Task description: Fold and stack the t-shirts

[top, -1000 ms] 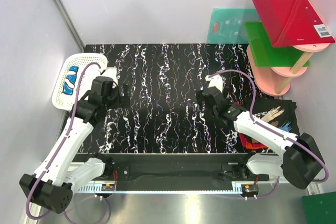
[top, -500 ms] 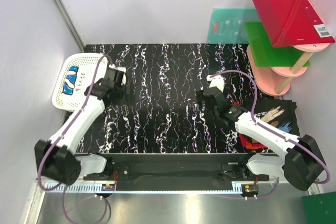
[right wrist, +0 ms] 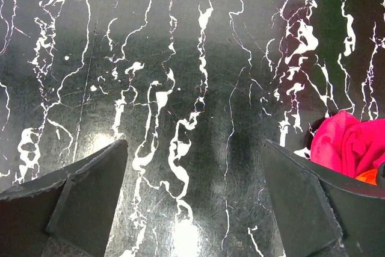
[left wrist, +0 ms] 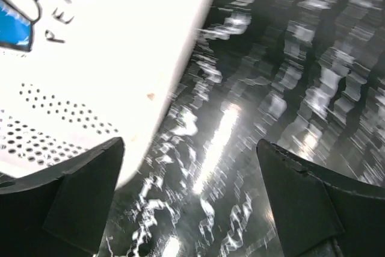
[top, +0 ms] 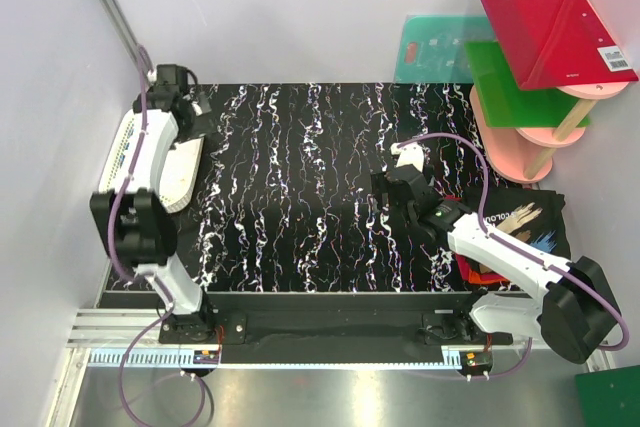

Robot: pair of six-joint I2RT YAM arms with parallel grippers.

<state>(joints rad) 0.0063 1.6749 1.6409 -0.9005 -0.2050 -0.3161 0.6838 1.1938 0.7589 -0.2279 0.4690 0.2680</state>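
Hovering over the far left corner of the black marbled table (top: pixel 300 137), the left gripper (top: pixel 192 105) is holding its fingers spread wide with nothing between them. Its wrist camera is looking down on the white mesh basket (left wrist: pixel 36 133), which is sitting at the table's left edge. It is also showing the white t-shirt (left wrist: pixel 84 16), with blue print and dark lettering, lying inside the basket. That view is blurred, so I cannot tell whether the fingers are touching the basket. The right gripper (right wrist: pixel 195 167) is hanging over bare table to the right of centre, its fingers likewise standing wide apart and gripping nothing. The black t-shirt (top: pixel 520 219) with the colourful print is lying at the right edge of the table, just beside the right arm. The red-orange t-shirt (top: pixel 472 272) is showing at its near left edge, partly tucked under it.
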